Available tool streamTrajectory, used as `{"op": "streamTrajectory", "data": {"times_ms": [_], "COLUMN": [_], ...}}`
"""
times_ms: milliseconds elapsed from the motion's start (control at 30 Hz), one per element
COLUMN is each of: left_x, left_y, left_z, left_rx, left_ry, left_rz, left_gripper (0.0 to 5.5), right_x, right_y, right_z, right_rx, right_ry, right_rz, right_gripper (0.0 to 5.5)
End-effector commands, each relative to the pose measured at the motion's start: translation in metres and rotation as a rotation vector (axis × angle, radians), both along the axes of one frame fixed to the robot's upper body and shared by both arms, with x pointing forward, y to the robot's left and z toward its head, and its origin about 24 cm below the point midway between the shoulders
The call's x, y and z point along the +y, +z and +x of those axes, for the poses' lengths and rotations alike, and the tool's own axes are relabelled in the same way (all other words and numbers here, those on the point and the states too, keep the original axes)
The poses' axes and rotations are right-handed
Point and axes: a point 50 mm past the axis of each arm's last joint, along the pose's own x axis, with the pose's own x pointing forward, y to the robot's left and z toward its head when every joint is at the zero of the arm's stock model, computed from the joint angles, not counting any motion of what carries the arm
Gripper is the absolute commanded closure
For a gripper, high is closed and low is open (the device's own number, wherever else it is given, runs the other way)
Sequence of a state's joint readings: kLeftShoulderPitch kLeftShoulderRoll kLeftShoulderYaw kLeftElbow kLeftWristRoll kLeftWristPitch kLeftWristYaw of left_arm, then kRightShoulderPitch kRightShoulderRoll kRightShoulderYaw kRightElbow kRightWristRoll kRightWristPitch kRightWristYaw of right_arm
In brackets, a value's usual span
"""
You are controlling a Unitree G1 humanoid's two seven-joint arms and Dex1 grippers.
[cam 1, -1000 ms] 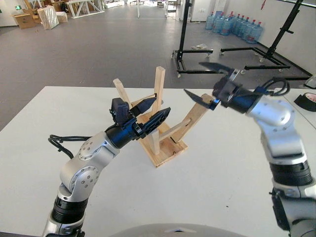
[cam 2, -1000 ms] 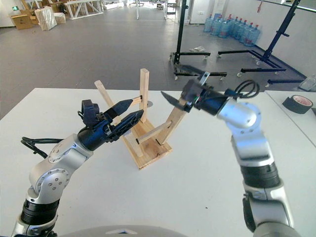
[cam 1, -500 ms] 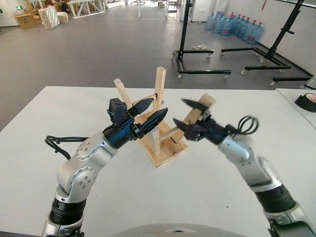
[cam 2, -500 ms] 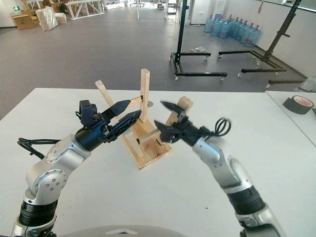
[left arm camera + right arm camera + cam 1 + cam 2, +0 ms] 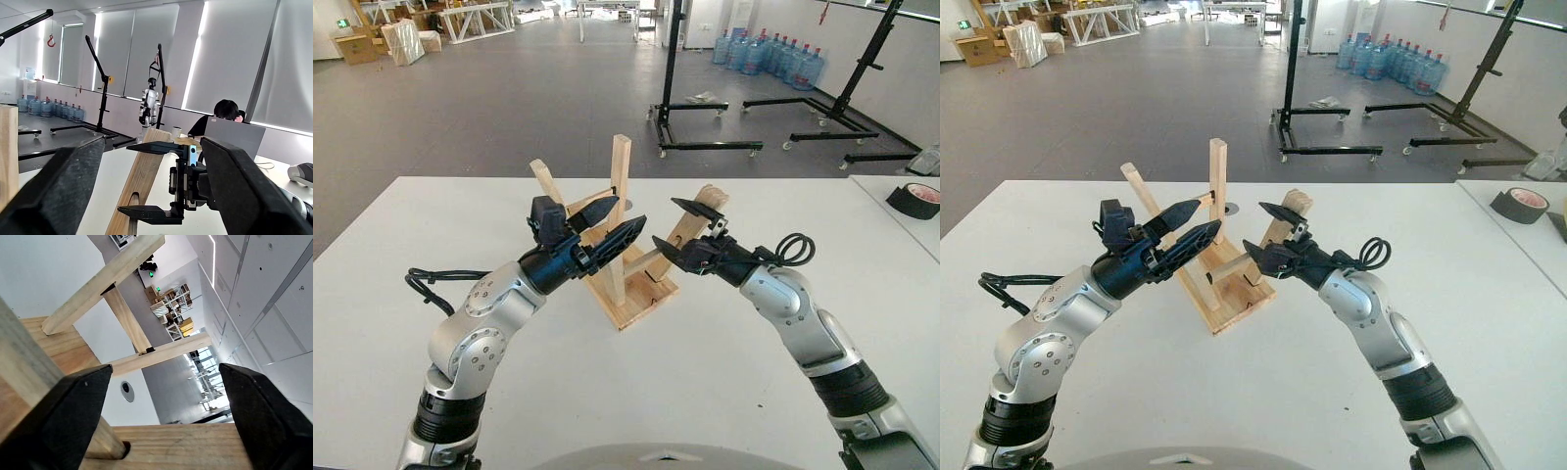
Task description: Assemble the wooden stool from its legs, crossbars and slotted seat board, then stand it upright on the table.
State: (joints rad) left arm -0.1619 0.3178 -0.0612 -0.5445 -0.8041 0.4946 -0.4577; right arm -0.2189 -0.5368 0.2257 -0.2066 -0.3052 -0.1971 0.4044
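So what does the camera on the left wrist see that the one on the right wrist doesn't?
Left wrist camera: the right hand, open, by a slanted stool leg, with water bottles and black stands in the room behind. Right wrist camera: a close look into the stool, where a crossbar meets another leg near the seat board, plus the ceiling. Shared: pale wooden stool parts, framed by that hand's own dark fingers, spread apart.

The wooden stool (image 5: 644, 300) between the end effectors was pale, unpainted wood with faint grain. The left end effector (image 5: 630, 211) and right end effector (image 5: 664, 221) were black. The table (image 5: 705, 392) was plain white.
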Motion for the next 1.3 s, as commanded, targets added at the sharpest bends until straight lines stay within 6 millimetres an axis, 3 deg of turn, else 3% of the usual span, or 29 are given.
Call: {"op": "streamTrajectory", "data": {"times_ms": [33, 133, 367, 800, 1300], "left_x": [0.004, 0.004, 0.0, -0.001, -0.024], "left_y": [-0.006, -0.006, -0.002, 0.004, -0.016], "left_z": [0.003, 0.003, 0.0, -0.018, 0.0], "left_rx": [0.025, 0.025, 0.008, 0.022, 0.048], "left_ry": [0.028, 0.027, 0.009, -0.068, -0.038], "left_rz": [0.033, 0.035, 0.041, 0.068, 0.158], "left_gripper": [1.96, 1.96, 1.96, 1.96, 1.96], "right_x": [-0.005, -0.015, -0.024, -0.008, 0.032], "right_y": [0.053, 0.069, 0.026, 0.029, 0.033], "right_z": [0.001, 0.004, 0.006, 0.004, -0.003], "right_rx": [-0.112, -0.017, 0.354, 0.326, 0.379], "right_ry": [-0.008, -0.033, -0.145, -0.128, 0.046], "right_rz": [0.272, 0.53, 0.797, 0.769, 0.623], "right_gripper": [1.46, 1.46, 1.46, 1.46, 1.46]}}
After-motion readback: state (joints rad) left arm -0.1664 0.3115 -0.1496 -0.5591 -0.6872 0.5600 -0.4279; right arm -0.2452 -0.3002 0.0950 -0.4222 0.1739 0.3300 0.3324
